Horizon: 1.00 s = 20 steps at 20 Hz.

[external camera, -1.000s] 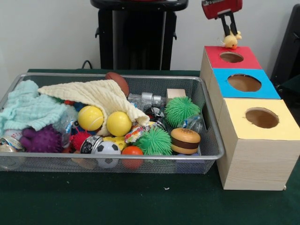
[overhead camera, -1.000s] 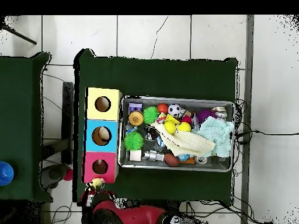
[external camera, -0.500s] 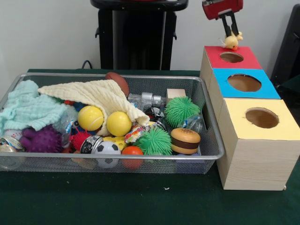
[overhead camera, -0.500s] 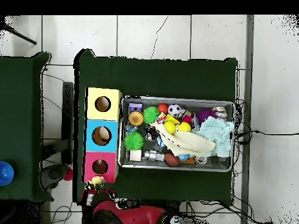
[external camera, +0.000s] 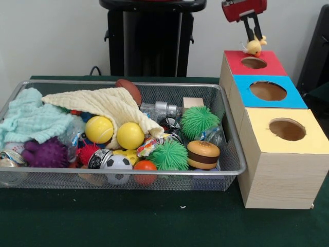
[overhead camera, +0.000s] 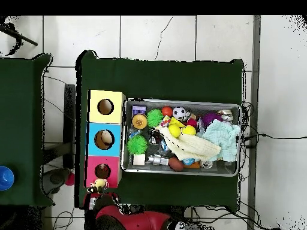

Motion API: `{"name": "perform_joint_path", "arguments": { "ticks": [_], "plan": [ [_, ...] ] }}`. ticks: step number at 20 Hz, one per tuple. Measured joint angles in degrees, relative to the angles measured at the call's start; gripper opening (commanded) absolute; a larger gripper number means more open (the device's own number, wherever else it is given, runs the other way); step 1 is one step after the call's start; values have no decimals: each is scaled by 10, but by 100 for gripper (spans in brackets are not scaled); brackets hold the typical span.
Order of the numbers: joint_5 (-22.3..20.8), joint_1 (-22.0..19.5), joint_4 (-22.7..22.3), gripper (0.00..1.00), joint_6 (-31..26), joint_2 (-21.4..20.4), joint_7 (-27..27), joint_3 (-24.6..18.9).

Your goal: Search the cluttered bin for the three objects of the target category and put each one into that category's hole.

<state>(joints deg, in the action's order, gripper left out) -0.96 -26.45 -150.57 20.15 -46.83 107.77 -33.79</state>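
Note:
My gripper [external camera: 252, 37] hangs at the top right, shut on a small yellow-tan plush animal [external camera: 253, 46]. The plush is just above the far edge of the red-faced round hole [external camera: 254, 63]. In the overhead view the plush [overhead camera: 99, 185] sits at the near edge of the red box by its hole [overhead camera: 101, 172], with the gripper [overhead camera: 96, 193] just behind it. The silver wire-mesh bin [external camera: 123, 82] lies to the left, full of clutter, and also shows in the overhead view [overhead camera: 180, 100]. No other plush animal shows in the bin.
A blue-faced hole [external camera: 268, 91] and a yellow-faced hole [external camera: 287, 129] follow the red one. The bin holds a cream cloth [external camera: 110, 105], a mint cloth [external camera: 31, 118], yellow balls [external camera: 130, 136], green spiky balls [external camera: 199, 121], a purple spiky ball [external camera: 46, 153] and a toy burger [external camera: 203, 154].
My gripper has carried the plush a little further toward the red hole. Nothing in the bin has moved.

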Motion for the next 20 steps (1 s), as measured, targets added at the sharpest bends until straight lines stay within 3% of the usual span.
{"name": "perform_joint_path", "arguments": {
  "ticks": [20],
  "plan": [
    [-1,6,2,0,29,-3,0,22]
  ]
}}
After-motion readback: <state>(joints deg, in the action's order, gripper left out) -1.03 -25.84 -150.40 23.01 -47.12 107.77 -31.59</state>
